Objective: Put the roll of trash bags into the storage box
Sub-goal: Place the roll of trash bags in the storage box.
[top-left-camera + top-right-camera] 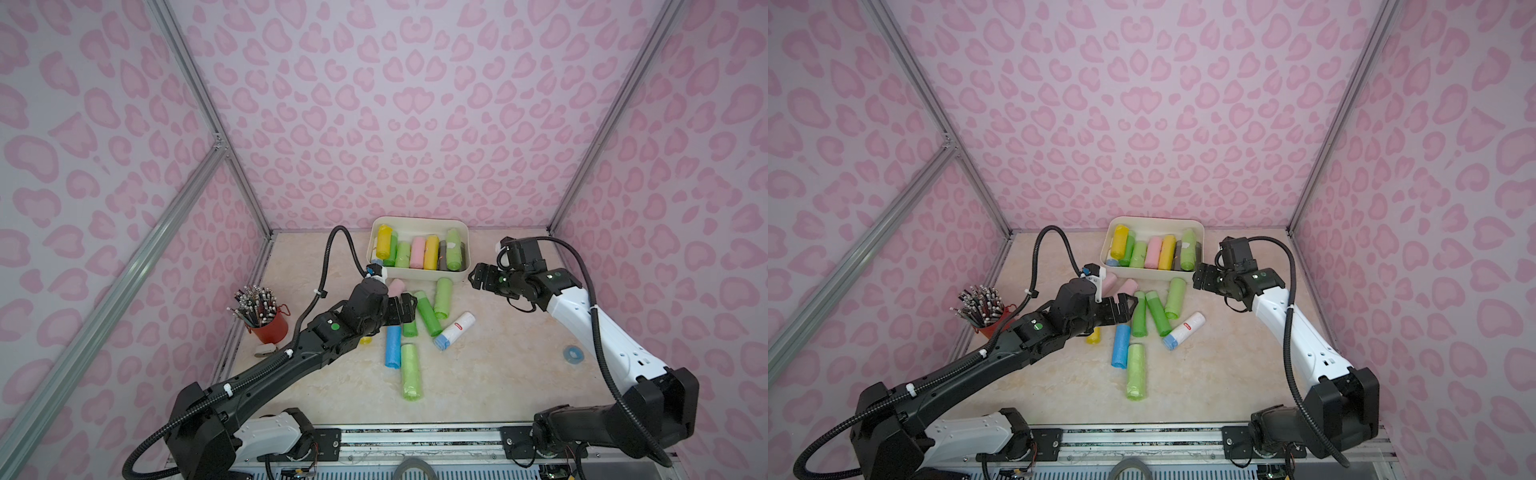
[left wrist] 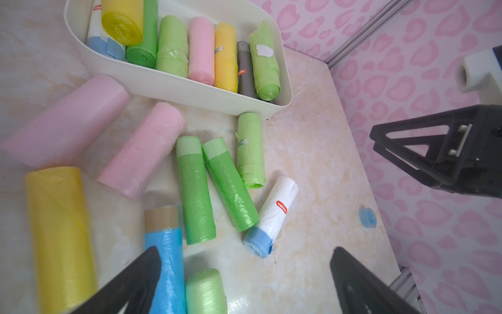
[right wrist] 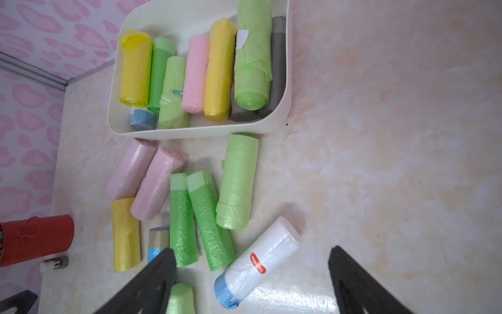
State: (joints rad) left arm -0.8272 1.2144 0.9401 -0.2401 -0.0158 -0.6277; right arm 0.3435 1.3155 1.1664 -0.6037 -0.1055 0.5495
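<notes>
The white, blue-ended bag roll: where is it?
In a top view the white roll lies on the table, right of a dark green plastic roll, outside the cream-white plastic box.

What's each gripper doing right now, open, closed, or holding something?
Left gripper: open, holding nothing.
Right gripper: open, holding nothing.

No lettering can be read anywhere: the white roll point(image 1: 455, 330), a little below the middle of the frame in both top views, carries a red oval label point(image 3: 258, 263) whose white script is too blurred to read, and the grey roll point(image 2: 244, 68) in the storage box point(image 2: 190, 92) bears a similar small red tag point(image 2: 241, 72), equally illegible
</notes>
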